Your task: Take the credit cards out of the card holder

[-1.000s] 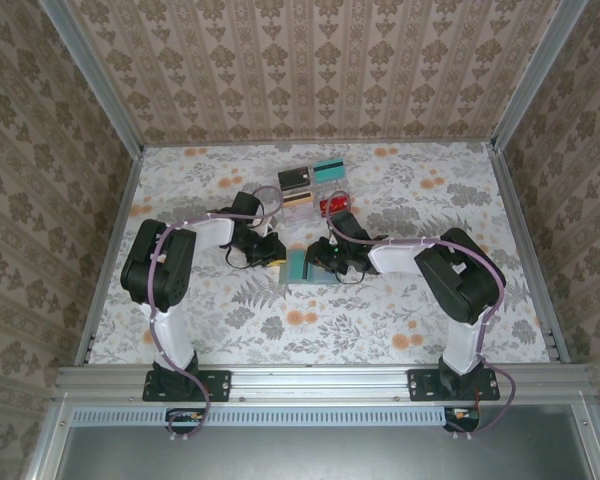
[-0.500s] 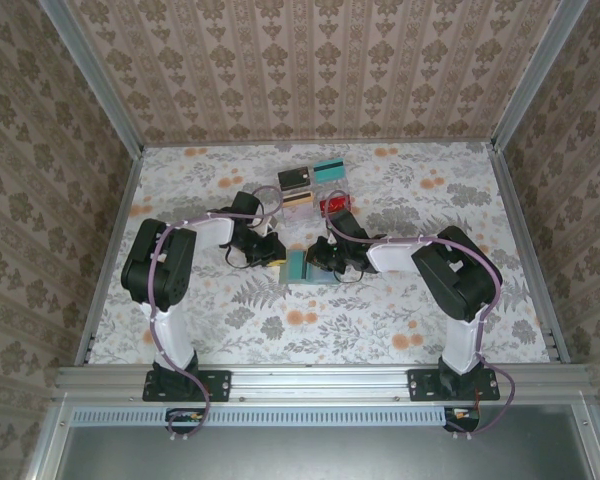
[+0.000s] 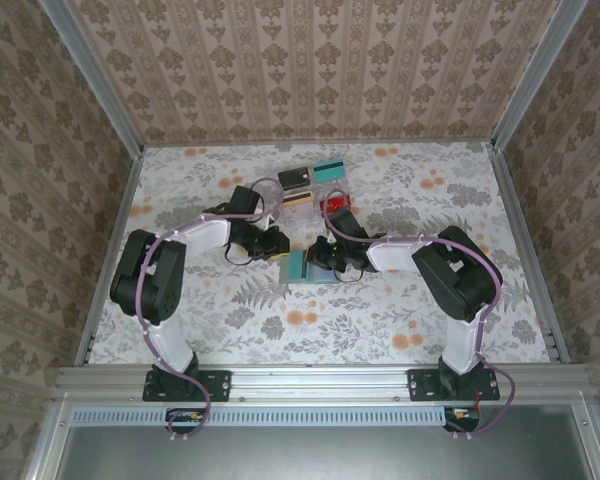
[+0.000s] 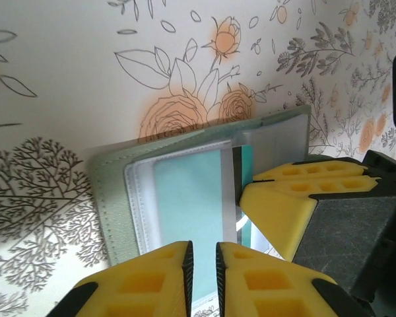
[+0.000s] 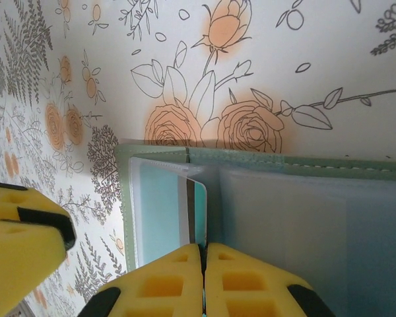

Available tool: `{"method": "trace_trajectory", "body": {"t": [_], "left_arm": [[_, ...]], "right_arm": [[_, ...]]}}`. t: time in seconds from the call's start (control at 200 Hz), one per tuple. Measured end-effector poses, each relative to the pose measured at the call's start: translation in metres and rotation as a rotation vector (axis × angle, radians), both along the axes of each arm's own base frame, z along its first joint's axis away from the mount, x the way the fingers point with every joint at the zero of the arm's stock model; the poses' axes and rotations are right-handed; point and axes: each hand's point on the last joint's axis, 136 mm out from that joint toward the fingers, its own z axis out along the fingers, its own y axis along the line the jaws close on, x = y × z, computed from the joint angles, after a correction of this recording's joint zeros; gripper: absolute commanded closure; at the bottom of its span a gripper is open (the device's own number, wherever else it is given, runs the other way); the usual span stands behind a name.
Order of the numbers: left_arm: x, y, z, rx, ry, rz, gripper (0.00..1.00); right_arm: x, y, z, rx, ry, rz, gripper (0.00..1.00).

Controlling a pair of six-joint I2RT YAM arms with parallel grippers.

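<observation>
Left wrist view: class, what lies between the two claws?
In the left wrist view, the card holder, a teal card in its pocket, lies between the left claw and right claw.

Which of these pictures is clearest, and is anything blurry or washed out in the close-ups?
Top external: soft even light, sharp, only faint shadows on the table. Left wrist: the card holder is crisp; the table's upper left is washed out. Right wrist: the right gripper, so near, looks slightly soft; the holder's clear pocket has a milky sheen.
</observation>
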Motion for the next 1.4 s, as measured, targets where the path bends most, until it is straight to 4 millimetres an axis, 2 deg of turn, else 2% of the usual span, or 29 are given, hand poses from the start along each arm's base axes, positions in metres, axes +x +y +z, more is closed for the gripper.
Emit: {"method": "trace_trajectory", "body": {"t": [0.1,0.31,0.665,0.955,1.04,1.205,1.295,1.4], "left_arm": [[-0.003,-0.003,-0.006,0.003,0.017,-0.009,0.86],[-0.011,0.000,-0.035,0.059,0.083,-0.013,0.88],[-0.011,-0.002,-0.035,0.080,0.065,-0.034,0.88],[-0.011,-0.003,-0.035,0.078,0.061,-0.040,0.86],[-0.010,-0.003,-0.034,0.077,0.060,-0.040,0.82],[-0.007,-0.007,-0.025,0.053,0.040,-0.037,0.66],[0.001,-0.010,-0.008,0.018,-0.012,-0.017,0.57],[0.008,-0.016,0.028,-0.057,-0.103,0.013,0.46]], "right_arm": [[0.000,0.000,0.000,0.000,-0.002,0.001,0.93],[0.000,0.000,0.001,-0.011,-0.004,0.012,0.97],[0.003,-0.009,0.001,-0.058,-0.015,0.020,1.00],[0.002,-0.040,0.019,-0.050,-0.050,-0.030,1.00],[0.000,-0.050,0.024,-0.047,-0.064,-0.048,1.00],[-0.007,-0.069,0.046,-0.019,-0.130,-0.075,1.00],[-0.007,-0.074,0.063,0.011,-0.187,-0.086,1.00],[-0.005,-0.077,0.087,0.057,-0.260,-0.100,1.00]]}}
